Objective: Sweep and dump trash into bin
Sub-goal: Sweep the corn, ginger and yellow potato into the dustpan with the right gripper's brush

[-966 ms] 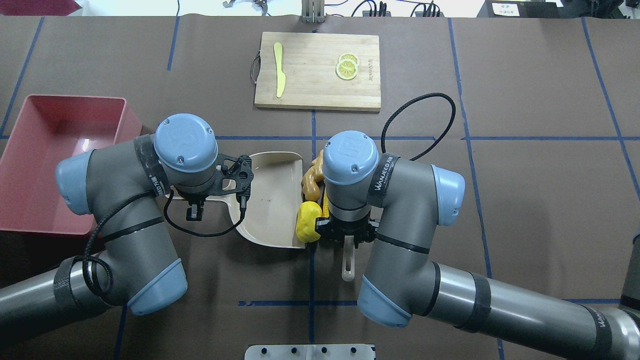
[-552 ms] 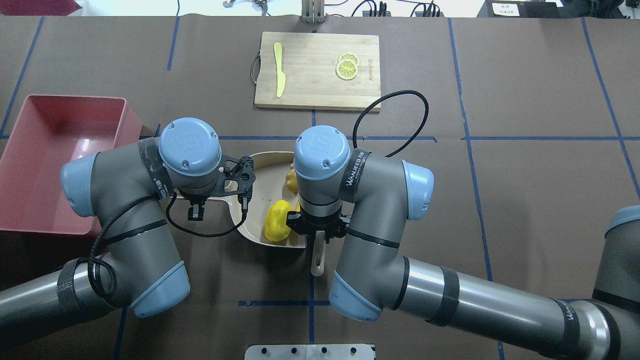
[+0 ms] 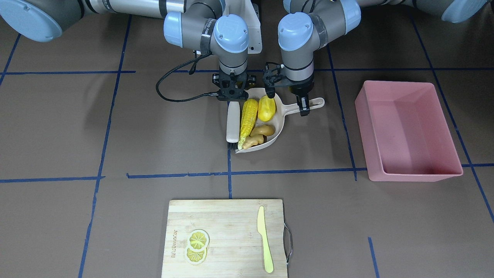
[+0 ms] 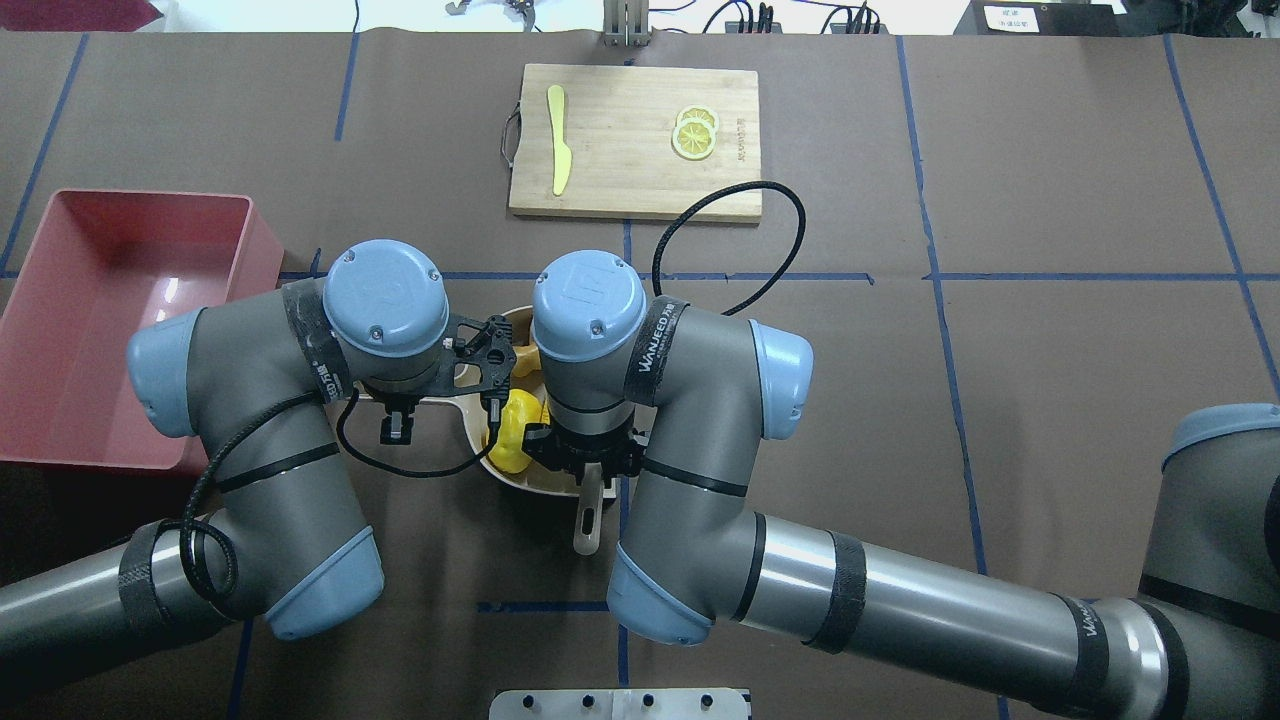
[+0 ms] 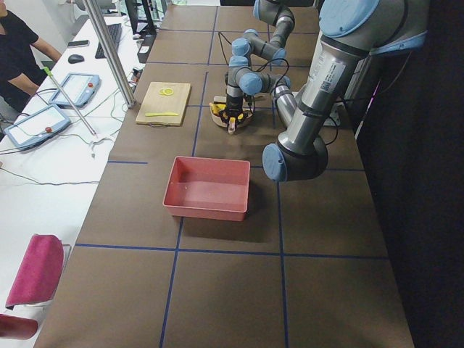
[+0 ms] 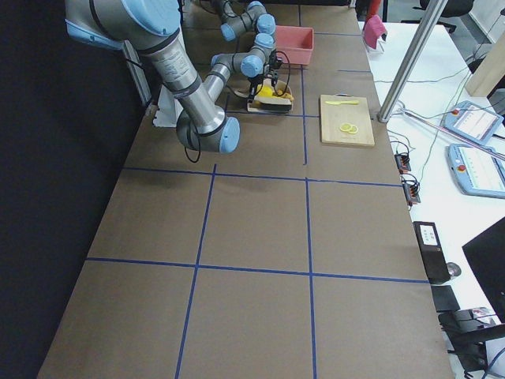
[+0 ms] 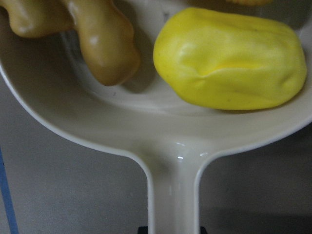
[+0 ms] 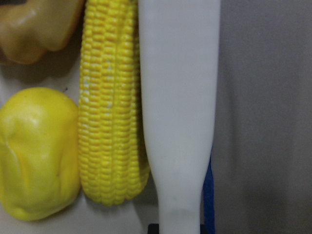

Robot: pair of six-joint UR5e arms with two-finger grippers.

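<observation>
Seen from overhead, both wrists are blocking most of the dustpan (image 3: 279, 122), so I'm going by the view across the table. A board (image 3: 227, 220) carrying a knife (image 3: 265, 239) and lemon slices (image 3: 197, 245) is lying well apart from it. The corn (image 3: 248, 119), potato (image 3: 266, 109) and ginger (image 3: 259, 136) are all sitting in the dustpan. The bin (image 3: 409, 135) is standing apart on the robot's left. The left gripper (image 3: 303, 107) is clenching the dustpan's handle. The right gripper (image 3: 231, 96) is grasping a brush (image 3: 232, 123) that is lying against the corn. The right arm's strap (image 4: 655, 338) is showing WANJEED, and the board's print is too small to read.
</observation>
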